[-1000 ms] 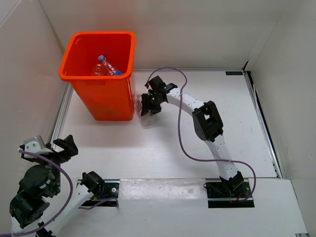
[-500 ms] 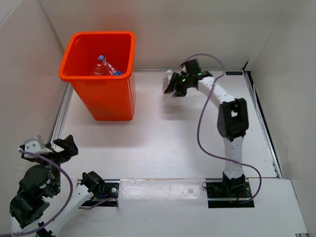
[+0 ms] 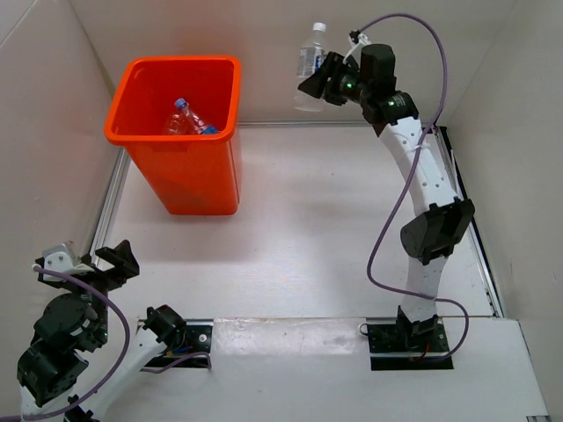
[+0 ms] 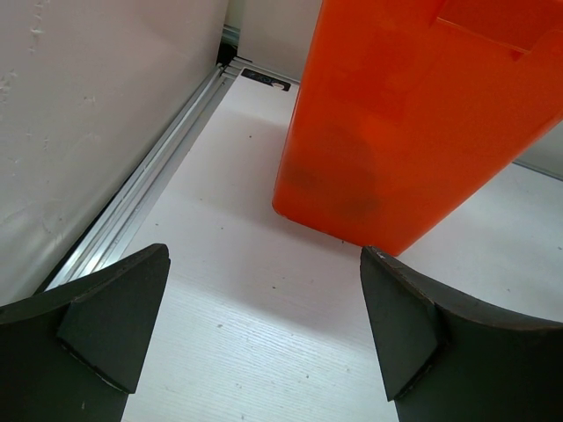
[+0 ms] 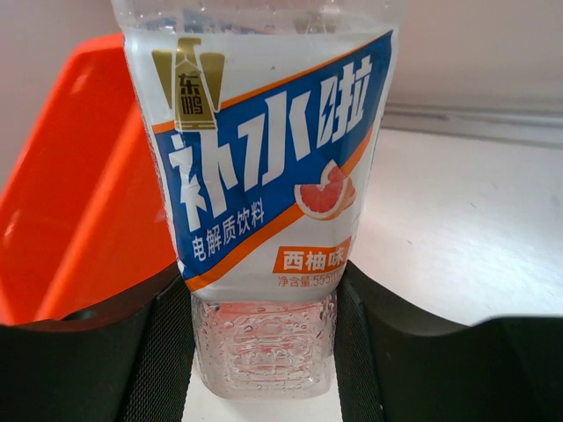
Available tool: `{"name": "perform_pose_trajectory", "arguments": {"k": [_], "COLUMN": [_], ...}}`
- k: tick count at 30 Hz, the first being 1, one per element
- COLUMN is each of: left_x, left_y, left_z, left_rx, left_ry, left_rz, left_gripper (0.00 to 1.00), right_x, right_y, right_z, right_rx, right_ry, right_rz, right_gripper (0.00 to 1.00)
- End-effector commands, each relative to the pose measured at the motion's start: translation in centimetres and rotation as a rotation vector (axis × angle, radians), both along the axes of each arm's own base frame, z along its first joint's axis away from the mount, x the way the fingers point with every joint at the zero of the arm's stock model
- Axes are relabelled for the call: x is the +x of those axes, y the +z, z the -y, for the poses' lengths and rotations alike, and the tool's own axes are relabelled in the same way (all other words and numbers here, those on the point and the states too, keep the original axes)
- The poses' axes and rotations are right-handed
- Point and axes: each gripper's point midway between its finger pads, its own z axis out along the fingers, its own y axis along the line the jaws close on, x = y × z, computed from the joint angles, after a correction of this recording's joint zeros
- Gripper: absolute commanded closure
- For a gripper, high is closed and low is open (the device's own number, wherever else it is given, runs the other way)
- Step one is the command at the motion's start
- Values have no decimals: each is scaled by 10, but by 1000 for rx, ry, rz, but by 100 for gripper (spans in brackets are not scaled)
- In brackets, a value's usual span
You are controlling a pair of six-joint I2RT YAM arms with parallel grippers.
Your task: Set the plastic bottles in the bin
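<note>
Right wrist view: the right jaws pinch 1 clear bottle (image 5: pixel 264 176) low on its body. It looks light, thin-walled and slippery. Left jaws gape wide.

White table (image 3: pixel 290 251), white walls (image 3: pixel 176 26), metal rail (image 4: pixel 141 207) at left edge

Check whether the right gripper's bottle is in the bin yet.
Out: right gripper holds the bottle aloft, right of the bin, not over it.

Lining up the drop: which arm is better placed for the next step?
Right. The right pincer grips a white-capped bottle high, right of the orange bin; the left pincer sits open and empty high over the front-left corner.
</note>
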Motion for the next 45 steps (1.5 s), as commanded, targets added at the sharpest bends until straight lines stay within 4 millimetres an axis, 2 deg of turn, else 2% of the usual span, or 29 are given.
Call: {"name": "perform_pose_trajectory", "arguments": {"k": [1, 3, 4, 6, 7, 8, 9, 10, 11, 13, 16, 17, 19, 20, 21, 22, 24, 26, 28, 29, 30, 32, 33, 35, 39, 42, 43, 44, 45], "left_x": [2, 2, 3, 3, 3, 3, 3, 3, 4, 3, 3, 3, 4, 4, 4, 5, 4, 3, 1, 1, 1, 2, 2, 2, 4, 3, 3, 2, 3], "left_y": [-1, -1, 0, -1, -1, 0, -1, -1, -1, -1, 0, 0, 0, -1, -1, -1, -2, -2, -2, -2, -1, -2, -2, -1, -2, -1, -2, -2, -2], "left_z": [3, 3, 3, 4, 4, 4, 4, 5, 5, 4, 4, 4, 4, 4, 5, 5, 4, 3, 2, 1, 2, 2, 2, 2, 4, 3, 3, 1, 2], "left_rx": [17, 14, 18, 18, 20, 18, 19, 20, 22, 21, 19, 20, 24, 24, 24, 28, 25, 20, 12, 9, 8, 14, 18, 19, 31, 22, 22, 17, 19], "left_ry": [-8, -9, -10, -16, -16, -16, -16, -19, -19, -16, -16, -15, -13, -13, -15, -12, -7, -8, -5, -3, -3, -5, -4, -5, -5, -5, -3, 1, -3], "left_rz": [-7, -3, -5, -5, -6, -4, -5, -7, -7, -6, -1, -4, -6, -8, -8, -14, -15, -13, -7, -4, 0, -1, -4, -4, -19, -10, -12, -7, -9], "left_gripper": [0, 0, 0, 0, 0, 0, 0, 0, 0, 0, 0, 0, 0, 0, 0, 0, 0, 0, 0, 0, 0, 0, 0, 0, 0, 0, 0, 0, 0], "right_x": [-30, -39, -54, -57, -73, -73, -71, -86, -83, -94, -111, -111, -126, -123, -125, -129, -124, -121, -118, -116, -113, -105, -101, -94, -91, -91, -90, -90, -81], "right_y": [80, 89, 99, 94, 104, 102, 113, 118, 124, 138, 143, 138, 139, 134, 133, 141, 130, 121, 107, 103, 92, 92, 87, 97, 125, 162, 175, 204, 200], "right_z": [-18, -31, -53, -63, -88, -90, -85, -105, -101, -112, -135, -148, -173, -182, -196, -202, -220, -228, -235, -236, -241, -240, -240, -231, -212, -183, -163, -139, -120], "right_rx": [-14, -54, -76, -186, -196, -242, -318, -326, -341, -373, -396, -400, -428, -446, -441, -438, -461, -443, -428, -425, -437, -470, -480, -471, -462, -440, -439, -352, -392], "right_ry": [70, 108, 156, 153, 167, 135, 87, 93, 35, 10, 70, 99, 135, 124, 110, 84, 87, 117, 180, 190, 214, 173, 159, 92, -15, -178, -254, -408, -516], "right_rz": [283, 352, 415, 483, 526, 530, 604, 634, 647, 718, 797, 816, 897, 910, 934, 980, 1017, 1004, 982, 972, 966, 989, 986, 981, 1008, 1034, 1020, 1033, 1001], "right_gripper": [100, 100, 100, 100, 100, 100, 100, 100, 100, 100, 100, 100, 86, 81, 71, 66, 59, 56, 47, 41, 26, 10, 10, 10, 10, 10, 10, 10, 10]}}
